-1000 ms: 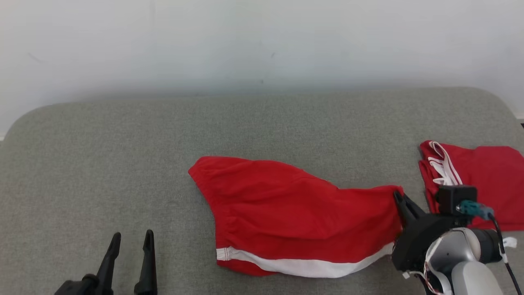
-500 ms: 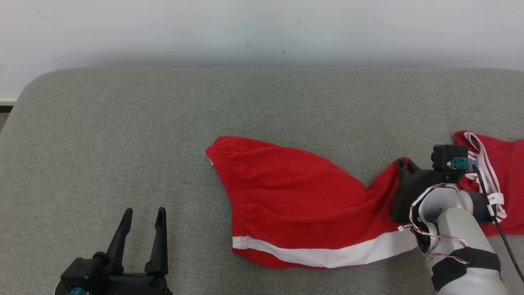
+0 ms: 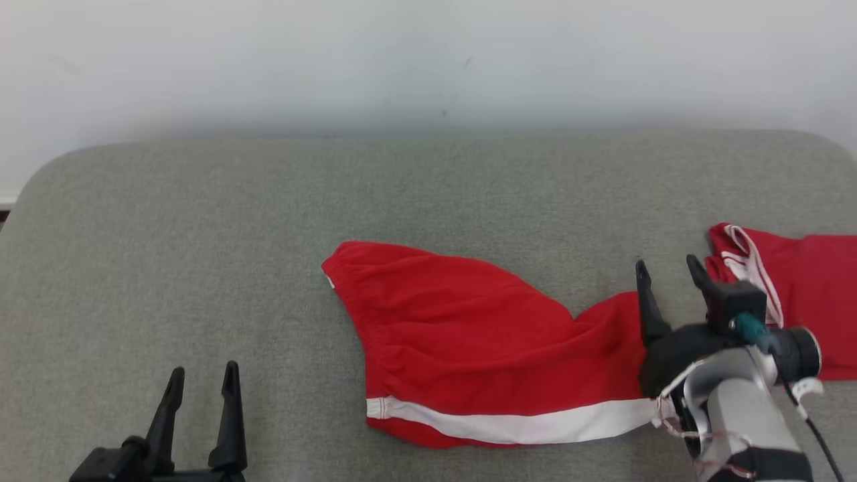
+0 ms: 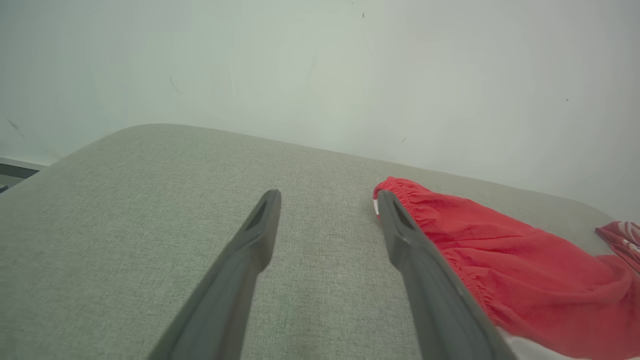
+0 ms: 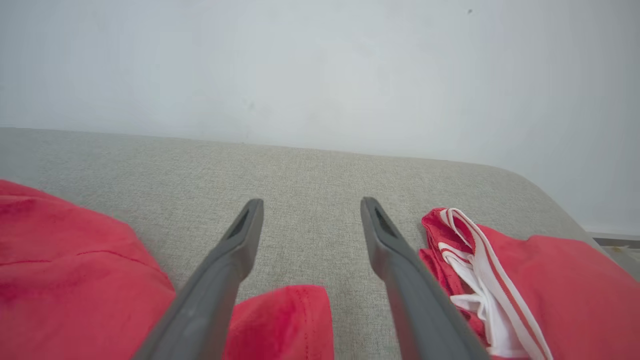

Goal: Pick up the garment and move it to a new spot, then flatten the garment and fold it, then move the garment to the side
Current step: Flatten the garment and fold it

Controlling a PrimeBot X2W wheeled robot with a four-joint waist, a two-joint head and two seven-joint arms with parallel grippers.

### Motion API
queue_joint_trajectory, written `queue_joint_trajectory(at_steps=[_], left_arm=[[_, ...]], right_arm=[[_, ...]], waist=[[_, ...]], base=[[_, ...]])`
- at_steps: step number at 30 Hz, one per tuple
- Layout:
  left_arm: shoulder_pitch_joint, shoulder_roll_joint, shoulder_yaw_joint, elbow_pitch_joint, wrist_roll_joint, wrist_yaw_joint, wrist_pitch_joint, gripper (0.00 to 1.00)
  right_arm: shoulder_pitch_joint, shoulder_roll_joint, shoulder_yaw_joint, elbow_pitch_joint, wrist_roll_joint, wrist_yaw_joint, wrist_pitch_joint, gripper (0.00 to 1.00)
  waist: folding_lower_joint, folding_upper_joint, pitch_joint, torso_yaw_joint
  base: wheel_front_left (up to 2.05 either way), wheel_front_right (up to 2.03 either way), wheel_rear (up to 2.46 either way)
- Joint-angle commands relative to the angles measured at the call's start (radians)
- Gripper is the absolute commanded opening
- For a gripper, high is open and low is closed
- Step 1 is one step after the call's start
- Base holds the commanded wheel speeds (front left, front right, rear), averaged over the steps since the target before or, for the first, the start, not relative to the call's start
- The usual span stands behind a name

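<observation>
The garment (image 3: 469,335) is a pair of red shorts with a white stripe along the near hem, spread on the grey cushion (image 3: 268,221) at centre right. Its elastic waist (image 4: 415,195) points left. My right gripper (image 3: 666,269) stands open just above the garment's right end, with a red corner (image 5: 290,315) lying below and between its fingers, not pinched. My left gripper (image 3: 202,380) is open over bare cushion at the lower left, well clear of the cloth; in the left wrist view the left gripper (image 4: 329,196) has the waist just beside its right finger.
A second red garment with white trim (image 3: 790,301) lies at the cushion's far right, close to my right gripper; it also shows as red cloth (image 5: 525,280) in the right wrist view. A pale wall (image 3: 428,60) runs behind the cushion. The cushion's left third is bare.
My right gripper has opened and let go of the garment's right end, which now lies on the cushion. The head camera has shifted between frames.
</observation>
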Motion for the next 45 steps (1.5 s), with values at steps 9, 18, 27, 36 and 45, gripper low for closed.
queue_joint_trajectory(at_steps=[9, 18, 27, 36, 45], left_arm=[[0.089, 0.0, 0.029, -0.017, 0.009, 0.021, 0.0, 1.0], [0.139, 0.0, 0.024, -0.026, 0.017, 0.035, 0.0, 1.0], [0.168, 0.0, 0.007, -0.008, 0.027, 0.04, 0.0, 1.0], [0.152, 0.0, -0.002, -0.003, 0.023, 0.038, 0.0, 1.0], [0.139, 0.0, -0.003, 0.004, 0.033, 0.033, 0.0, 1.0]], right_arm=[[0.224, -0.013, 0.108, -0.213, 0.068, -0.003, -0.091, 1.0], [0.401, 0.0, 0.157, -0.397, 0.096, -0.003, -0.101, 1.0], [0.51, 0.017, 0.125, -0.441, 0.119, -0.003, -0.101, 1.0], [0.523, 0.021, 0.123, -0.449, 0.144, -0.003, -0.09, 1.0], [0.517, 0.021, 0.133, -0.446, 0.162, -0.003, -0.087, 1.0]], waist=[[-0.0001, -0.0001, -0.106, -0.083], [-0.0001, -0.0001, -0.144, -0.101], [-0.0001, -0.0001, -0.157, -0.108], [-0.0001, -0.0001, -0.149, -0.115], [-0.0001, -0.0001, -0.14, -0.117]], base=[[0.0, 0.0, 0.0], [0.0, 0.0, 0.0], [0.0, 0.0, 0.0], [0.0, 0.0, 0.0], [0.0, 0.0, 0.0]])
